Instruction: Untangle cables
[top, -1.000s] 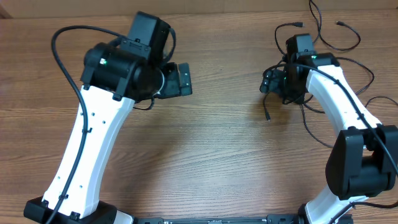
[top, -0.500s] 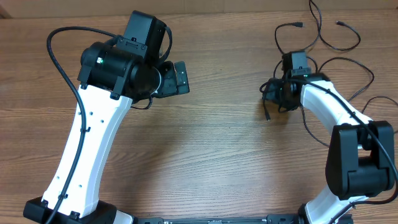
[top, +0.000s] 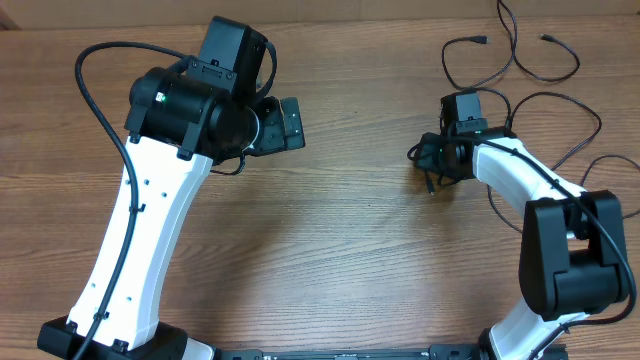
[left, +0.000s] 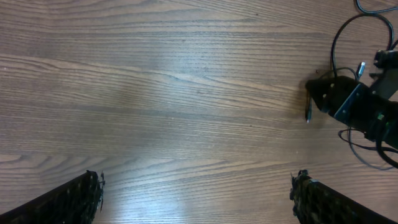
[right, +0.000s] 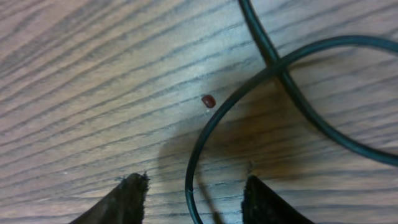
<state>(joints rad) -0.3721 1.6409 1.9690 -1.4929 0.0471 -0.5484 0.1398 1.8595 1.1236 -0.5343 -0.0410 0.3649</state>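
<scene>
Hovering low over the thin black cords (right: 276, 66), your right gripper (right: 196, 199) has its jaws apart and holds nothing.
One loop runs between its fingertips on the brown wooden table (top: 340, 250); two strands cross just ahead. Close off to one side and you may miss it; pull hard and the crossing may tighten. Your left gripper (left: 198, 196) hangs wide open and empty, well apart.
</scene>
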